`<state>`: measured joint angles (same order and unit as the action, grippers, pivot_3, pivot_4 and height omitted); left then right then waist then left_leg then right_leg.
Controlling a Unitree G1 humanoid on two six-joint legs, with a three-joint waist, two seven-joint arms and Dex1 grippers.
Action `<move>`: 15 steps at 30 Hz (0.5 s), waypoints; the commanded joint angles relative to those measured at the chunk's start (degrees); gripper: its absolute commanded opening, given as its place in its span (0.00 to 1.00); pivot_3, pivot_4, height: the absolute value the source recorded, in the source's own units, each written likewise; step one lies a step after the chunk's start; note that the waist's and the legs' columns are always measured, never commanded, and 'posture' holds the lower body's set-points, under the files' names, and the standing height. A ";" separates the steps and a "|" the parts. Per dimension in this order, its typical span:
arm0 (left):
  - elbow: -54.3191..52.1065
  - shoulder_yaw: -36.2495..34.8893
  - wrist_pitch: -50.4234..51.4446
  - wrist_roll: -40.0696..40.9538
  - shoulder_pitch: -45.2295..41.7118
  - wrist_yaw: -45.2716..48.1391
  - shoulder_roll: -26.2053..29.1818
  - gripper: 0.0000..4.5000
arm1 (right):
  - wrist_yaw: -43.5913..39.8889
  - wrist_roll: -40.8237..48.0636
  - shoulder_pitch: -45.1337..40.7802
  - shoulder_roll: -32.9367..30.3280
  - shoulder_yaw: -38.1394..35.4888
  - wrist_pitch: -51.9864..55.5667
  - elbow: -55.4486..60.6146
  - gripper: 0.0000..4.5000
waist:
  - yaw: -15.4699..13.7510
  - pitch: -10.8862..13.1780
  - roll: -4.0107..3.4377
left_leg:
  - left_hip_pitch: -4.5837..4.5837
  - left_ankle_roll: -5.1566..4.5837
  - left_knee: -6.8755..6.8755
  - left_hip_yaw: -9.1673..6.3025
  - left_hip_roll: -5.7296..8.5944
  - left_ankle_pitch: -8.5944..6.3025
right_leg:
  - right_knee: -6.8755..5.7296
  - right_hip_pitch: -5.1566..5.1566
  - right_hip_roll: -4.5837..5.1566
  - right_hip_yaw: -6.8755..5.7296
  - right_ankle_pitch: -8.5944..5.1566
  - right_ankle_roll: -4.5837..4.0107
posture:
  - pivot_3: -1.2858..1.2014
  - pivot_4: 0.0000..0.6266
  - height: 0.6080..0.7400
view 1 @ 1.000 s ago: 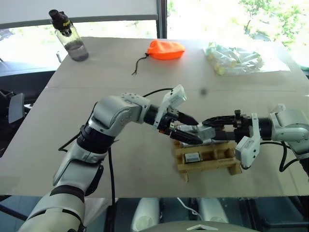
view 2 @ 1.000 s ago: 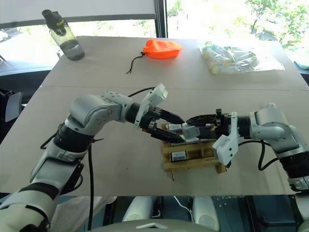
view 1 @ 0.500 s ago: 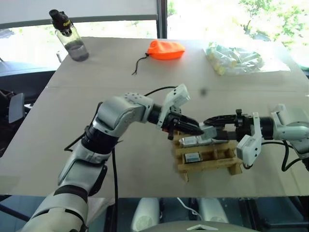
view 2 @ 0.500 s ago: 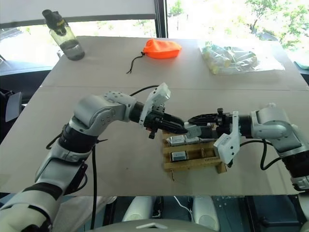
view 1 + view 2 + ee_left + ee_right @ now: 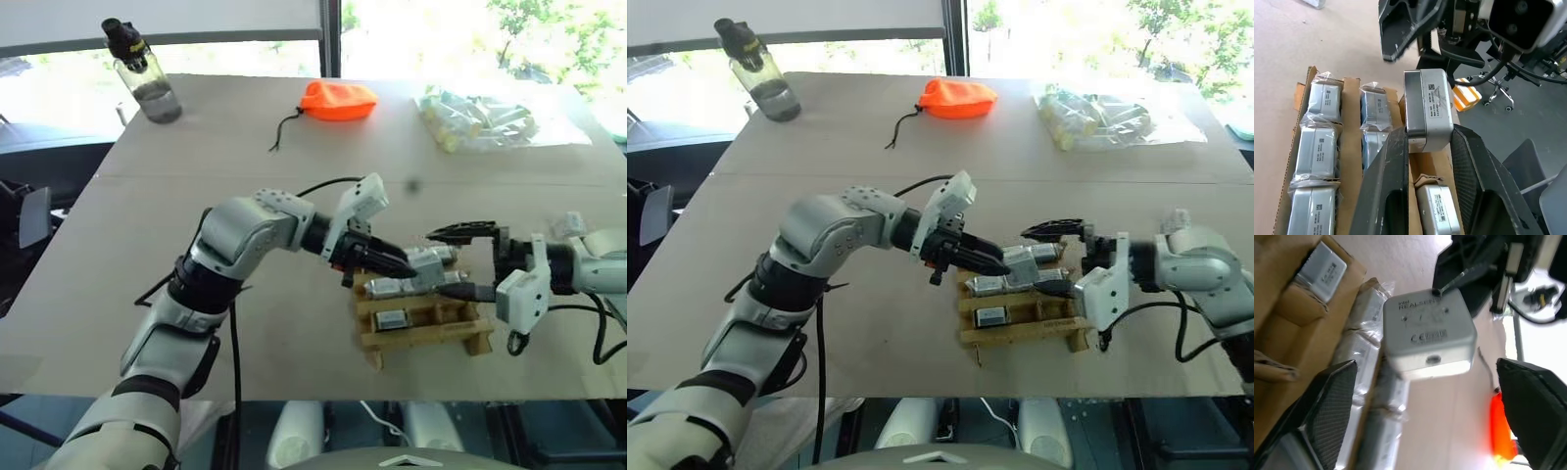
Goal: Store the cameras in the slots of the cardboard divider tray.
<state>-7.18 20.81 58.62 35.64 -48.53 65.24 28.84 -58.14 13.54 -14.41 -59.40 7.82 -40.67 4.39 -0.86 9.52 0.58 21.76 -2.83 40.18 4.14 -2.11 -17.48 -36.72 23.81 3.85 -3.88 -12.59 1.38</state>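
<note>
Left wrist view is showing the left tool [image 5: 1427, 147] clamping a silvery-grey camera [image 5: 1427, 107] between its two black fingers, the block standing out beyond the fingertips with its long axis running along them. Directly beneath it the cardboard divider tray [image 5: 1350, 127] is lying with wrapped cameras already sitting in most of its slots, and a bare strip of cardboard is showing just under the held block, between a filled slot ahead and another camera nearer the wrist.

Head views are placing the tray [image 5: 468, 338] close to the desk's near edge, toward its right corner. The left tool [image 5: 397, 264] is reaching in from the left over the tray's far-left part, carrying the camera [image 5: 426, 260] level, its long axis lying across the desk. The right tool [image 5: 462, 260] is facing it from the right with its fingers spread wide apart, one above and one below the camera's free end, gripping nothing. So the left arm is the one holding the piece over the grid; the judgement is that the coming move is turning on lowering that block into the open slot below.

Farther off, an orange pouch [image 5: 336, 99], a clear bag [image 5: 475, 118] and a bottle [image 5: 143, 80] are resting along the far edge.
</note>
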 commanded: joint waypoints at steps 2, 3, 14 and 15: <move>-4.42 -0.87 -1.56 0.29 0.51 0.88 1.20 0.14 | -5.39 15.02 9.63 -5.66 -9.34 10.81 2.81 0.99 | -0.15 0.00 0.00 | -0.02 0.00 0.00 -0.01 0.00 0.00 | -0.01 -0.01 0.00 0.00 0.00 0.00 | 0.52 0.24 1.00; -5.22 -0.56 -2.12 -0.05 0.93 1.07 1.65 0.14 | -7.44 18.98 12.84 -6.37 -11.47 13.89 3.02 0.99 | -0.09 0.00 0.02 | -0.02 0.00 0.00 -0.04 0.00 0.00 | -0.01 -0.03 0.00 -0.02 0.00 0.00 | 0.52 0.24 1.00; -11.22 0.93 -5.31 -2.17 5.82 -1.19 2.38 0.14 | -32.71 33.38 20.72 -4.36 -19.33 33.16 -8.72 0.99 | 0.06 0.00 0.02 | -0.14 -0.06 0.02 0.00 -0.01 -0.02 | -0.03 -0.08 -0.14 0.09 0.00 -0.01 | 0.52 0.24 1.00; -11.43 1.07 -5.48 -2.37 5.85 -1.31 2.34 0.14 | -33.40 32.88 19.45 -3.44 -19.44 33.64 -10.09 0.99 | 0.06 0.00 0.03 | -0.14 -0.07 0.03 0.01 -0.01 -0.02 | -0.03 -0.08 -0.14 0.10 0.00 -0.02 | 0.52 0.24 1.00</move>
<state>-15.96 22.46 54.44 33.14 -42.32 64.03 31.49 -87.93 44.84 6.54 -63.74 -9.98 -8.58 -4.29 -0.80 9.52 0.61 21.61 -2.91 40.21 4.14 -2.13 -17.50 -36.75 23.73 3.70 -3.78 -12.58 1.36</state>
